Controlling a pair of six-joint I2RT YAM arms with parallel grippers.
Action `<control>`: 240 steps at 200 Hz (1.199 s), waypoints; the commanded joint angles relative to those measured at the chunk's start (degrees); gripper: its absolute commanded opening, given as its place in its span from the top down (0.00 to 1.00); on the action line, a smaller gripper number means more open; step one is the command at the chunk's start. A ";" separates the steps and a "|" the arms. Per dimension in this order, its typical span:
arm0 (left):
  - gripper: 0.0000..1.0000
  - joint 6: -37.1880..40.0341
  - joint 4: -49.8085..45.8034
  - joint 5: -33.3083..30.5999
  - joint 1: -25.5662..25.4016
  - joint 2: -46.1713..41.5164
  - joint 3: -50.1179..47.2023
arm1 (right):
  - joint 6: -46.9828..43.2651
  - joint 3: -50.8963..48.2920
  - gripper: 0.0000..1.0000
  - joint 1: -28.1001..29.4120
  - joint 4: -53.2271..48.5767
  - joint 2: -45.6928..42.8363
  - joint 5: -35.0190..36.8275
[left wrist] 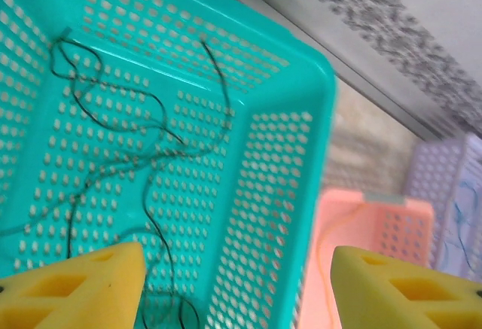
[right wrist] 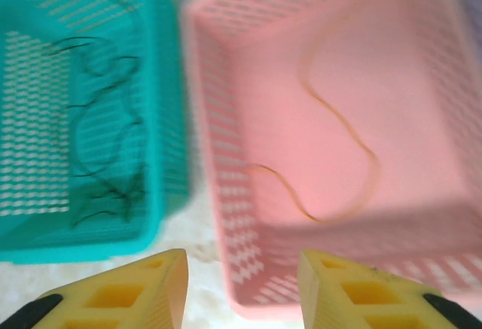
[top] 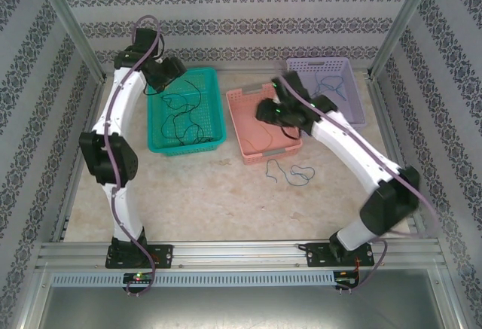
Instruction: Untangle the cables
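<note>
Black cable (left wrist: 160, 111) beneath spread left hand (left wrist: 237, 287)

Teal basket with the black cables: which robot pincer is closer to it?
Left. The left pincer hangs open above the teal basket's far left corner; the right pincer is above the pink basket beside it.

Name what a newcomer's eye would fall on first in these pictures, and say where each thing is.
Three bright baskets stand out: a teal basket on the left holding tangled black cables, a pink basket in the middle, a lilac basket at the back right. A loose blue cable lies on the table in front of the pink one.
</note>
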 commanded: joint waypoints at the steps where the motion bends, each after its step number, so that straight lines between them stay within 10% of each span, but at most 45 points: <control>1: 0.37 -0.93 5.29 2.19 -6.37 -7.83 -7.39 | 8.20 -12.70 0.58 -3.71 0.42 -8.13 2.39; 102: 0.49 -21.97 28.73 2.88 -37.94 -23.91 -51.47 | 6.24 -34.05 0.61 -12.80 -1.08 -20.22 -1.78; 153: 0.41 -28.40 28.07 -5.88 -48.72 -12.31 -46.72 | 8.06 -31.74 0.62 -12.79 -3.27 -23.17 -0.89; 240: 0.38 -43.36 29.16 -14.74 -52.88 1.63 -39.44 | 9.13 -31.80 0.61 -13.08 -8.36 -34.91 -3.20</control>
